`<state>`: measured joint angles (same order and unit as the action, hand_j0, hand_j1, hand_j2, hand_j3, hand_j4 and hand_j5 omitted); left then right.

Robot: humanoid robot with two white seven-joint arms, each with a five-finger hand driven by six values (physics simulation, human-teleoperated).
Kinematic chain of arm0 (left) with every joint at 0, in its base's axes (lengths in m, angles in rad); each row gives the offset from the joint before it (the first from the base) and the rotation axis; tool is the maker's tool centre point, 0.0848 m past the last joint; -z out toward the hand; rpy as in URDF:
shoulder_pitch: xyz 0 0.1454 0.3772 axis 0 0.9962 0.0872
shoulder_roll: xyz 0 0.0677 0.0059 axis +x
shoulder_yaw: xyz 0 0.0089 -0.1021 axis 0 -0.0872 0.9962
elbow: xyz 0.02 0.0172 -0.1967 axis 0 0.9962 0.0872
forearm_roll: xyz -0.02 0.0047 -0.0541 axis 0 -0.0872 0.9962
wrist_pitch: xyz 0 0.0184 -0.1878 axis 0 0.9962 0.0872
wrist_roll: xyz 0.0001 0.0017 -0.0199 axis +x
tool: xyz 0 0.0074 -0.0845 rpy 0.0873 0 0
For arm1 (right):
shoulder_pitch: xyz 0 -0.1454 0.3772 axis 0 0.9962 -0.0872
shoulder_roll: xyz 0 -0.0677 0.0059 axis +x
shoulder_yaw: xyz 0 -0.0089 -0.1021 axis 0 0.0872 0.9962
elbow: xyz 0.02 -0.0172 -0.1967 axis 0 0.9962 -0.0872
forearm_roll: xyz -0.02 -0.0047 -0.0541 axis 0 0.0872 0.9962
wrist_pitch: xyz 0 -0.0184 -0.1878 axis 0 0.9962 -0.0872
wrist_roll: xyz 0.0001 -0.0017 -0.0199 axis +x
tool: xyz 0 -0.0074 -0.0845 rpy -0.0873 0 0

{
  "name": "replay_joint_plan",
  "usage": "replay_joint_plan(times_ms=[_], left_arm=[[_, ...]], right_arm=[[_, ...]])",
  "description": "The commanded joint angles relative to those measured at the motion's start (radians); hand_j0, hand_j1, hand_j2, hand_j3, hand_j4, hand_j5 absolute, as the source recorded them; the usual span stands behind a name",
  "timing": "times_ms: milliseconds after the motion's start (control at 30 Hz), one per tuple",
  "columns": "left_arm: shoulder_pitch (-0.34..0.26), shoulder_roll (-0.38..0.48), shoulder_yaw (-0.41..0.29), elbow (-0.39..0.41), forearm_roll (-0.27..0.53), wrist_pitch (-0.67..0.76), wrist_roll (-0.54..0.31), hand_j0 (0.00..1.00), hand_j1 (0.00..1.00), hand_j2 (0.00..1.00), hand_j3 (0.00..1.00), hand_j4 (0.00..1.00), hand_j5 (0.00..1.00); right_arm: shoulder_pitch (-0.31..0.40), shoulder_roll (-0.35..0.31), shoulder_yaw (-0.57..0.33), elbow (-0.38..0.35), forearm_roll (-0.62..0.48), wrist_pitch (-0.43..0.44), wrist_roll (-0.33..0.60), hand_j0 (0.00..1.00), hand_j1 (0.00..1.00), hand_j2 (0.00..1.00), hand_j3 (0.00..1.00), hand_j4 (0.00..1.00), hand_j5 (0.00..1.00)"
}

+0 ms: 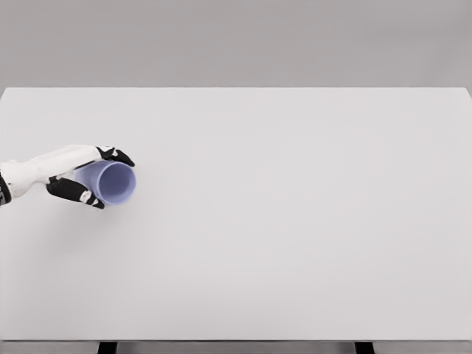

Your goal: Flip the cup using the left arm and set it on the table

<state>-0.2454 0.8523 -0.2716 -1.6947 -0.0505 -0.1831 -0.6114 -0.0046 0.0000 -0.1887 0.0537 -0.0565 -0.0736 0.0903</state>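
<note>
a wide white bench [295,243] fills the view, its far edge straight against a grey backdrop and its near edge running along the bottom. two dark legs peek out beneath that near edge. the surface looks smooth and evenly lit; whether anything rests directly on it cannot be told.

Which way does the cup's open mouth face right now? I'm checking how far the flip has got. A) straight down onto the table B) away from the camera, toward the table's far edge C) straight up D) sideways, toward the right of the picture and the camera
D: the left robot hand holds the cup on its side, and its round opening and pale inside show, turned right and toward the camera.
</note>
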Motion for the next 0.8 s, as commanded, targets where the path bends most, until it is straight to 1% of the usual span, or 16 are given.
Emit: replay_joint_plan(times_ms=[0,133,300,367,433,533,600,667,700,767], left_arm=[[0.000,-0.035,0.000,0.000,0.014,0.002,0.000,0.67,0.67,0.67,0.67,0.67,0.67],[-0.003,-0.061,-0.001,0.001,0.029,0.022,0.000,0.67,0.67,0.67,0.67,0.67,0.67],[-0.003,-0.067,-0.001,0.000,0.044,0.039,0.000,0.66,0.66,0.66,0.66,0.66,0.66],[-0.005,-0.098,0.002,0.001,0.043,0.042,0.000,0.66,0.66,0.66,0.66,0.66,0.66],[-0.003,-0.121,0.020,0.001,0.044,0.070,0.000,0.66,0.66,0.66,0.66,0.66,0.66],[-0.005,-0.159,0.045,0.001,0.043,0.071,0.000,0.67,0.67,0.67,0.67,0.67,0.67],[-0.005,-0.208,0.078,0.006,0.043,0.097,0.000,0.67,0.67,0.67,0.67,0.67,0.67],[-0.005,-0.220,0.086,0.006,0.044,0.108,0.000,0.67,0.67,0.67,0.67,0.67,0.67],[-0.005,-0.223,0.087,0.006,0.054,0.108,0.000,0.67,0.67,0.67,0.67,0.67,0.67],[-0.005,-0.237,0.100,0.009,0.103,0.108,0.000,0.67,0.67,0.67,0.67,0.67,0.67]], right_arm=[[0.000,0.000,0.000,0.000,0.000,0.000,0.000,1.00,1.00,1.00,1.00,1.00,1.00],[0.000,0.000,0.000,0.000,0.000,0.000,0.000,1.00,1.00,1.00,1.00,1.00,1.00],[0.000,0.000,0.000,0.000,0.000,0.000,0.000,1.00,1.00,1.00,1.00,1.00,1.00],[0.000,0.000,0.002,0.000,0.000,0.000,0.000,1.00,1.00,1.00,1.00,1.00,1.00],[0.000,0.000,0.002,0.000,0.001,0.000,0.000,1.00,1.00,1.00,1.00,1.00,1.00],[0.000,0.000,0.000,0.000,0.001,0.000,0.000,1.00,1.00,1.00,1.00,1.00,1.00],[-0.002,0.000,0.000,0.000,0.000,0.000,0.000,1.00,1.00,1.00,1.00,1.00,1.00],[0.000,0.000,0.000,0.000,0.000,0.000,0.000,1.00,1.00,1.00,1.00,1.00,1.00],[-0.002,0.000,0.000,0.000,0.000,0.000,0.000,1.00,1.00,1.00,1.00,1.00,1.00],[-0.002,0.000,0.000,0.000,0.000,0.000,0.000,1.00,1.00,1.00,1.00,1.00,1.00]])
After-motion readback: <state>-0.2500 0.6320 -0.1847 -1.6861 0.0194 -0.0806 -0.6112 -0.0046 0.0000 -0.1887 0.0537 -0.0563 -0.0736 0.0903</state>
